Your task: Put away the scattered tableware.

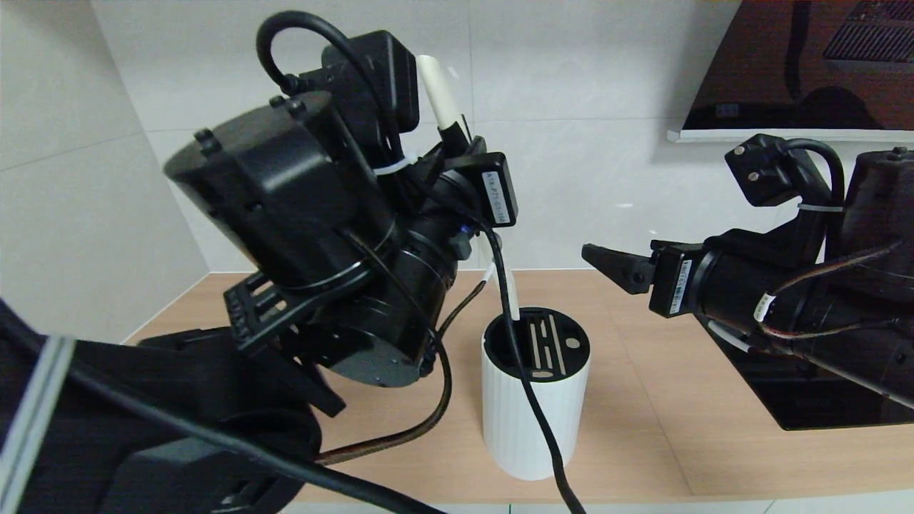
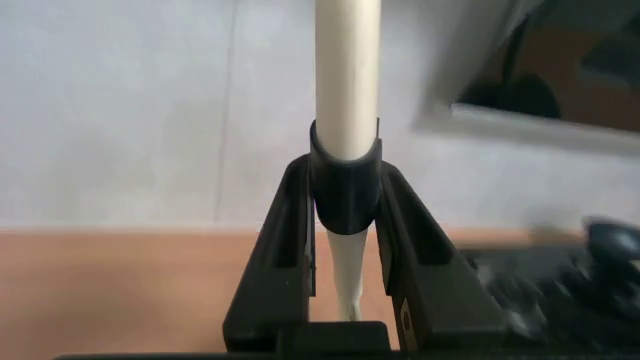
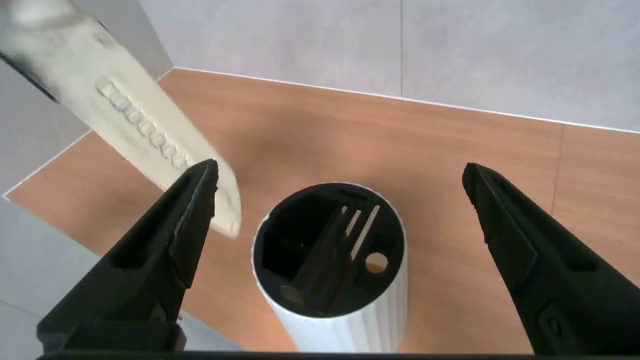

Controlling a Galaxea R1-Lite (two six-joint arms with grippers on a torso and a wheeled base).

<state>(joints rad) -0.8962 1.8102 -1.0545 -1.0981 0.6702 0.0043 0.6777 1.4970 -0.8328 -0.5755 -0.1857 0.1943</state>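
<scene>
In the head view we see the left gripper (image 1: 455,143) raised above the desk (image 1: 643,428), its jaws clamped on a knife (image 1: 437,89) at the black collar. The cream handle points up and the blade slants down toward the holder (image 1: 532,414), a white ribbed cylinder with a black slotted top near the desk's front edge. The blade's lower end looks to be at the holder's rim, though cabling in front stops us telling whether it has entered a slot. The right gripper (image 1: 607,263) hangs beside the holder on the hob (image 1: 785,407) side, empty. In the left wrist view the jaws are closed tight around the knife's (image 2: 347,70) dark collar, and the pale blade runs down between them toward the desk (image 2: 120,290). In the right wrist view the jaws are spread wide with nothing between them. The holder (image 3: 335,310) sits below them on the desk (image 3: 450,130), its slots and round hole open, and the knife's blade (image 3: 140,130), cream with a row of dimples, slants in with its tip just beside the rim. We judge this knife to be in the last step, gripped and lined up but not yet seated. We see no other loose tableware on the desk, so little else seems left.
</scene>
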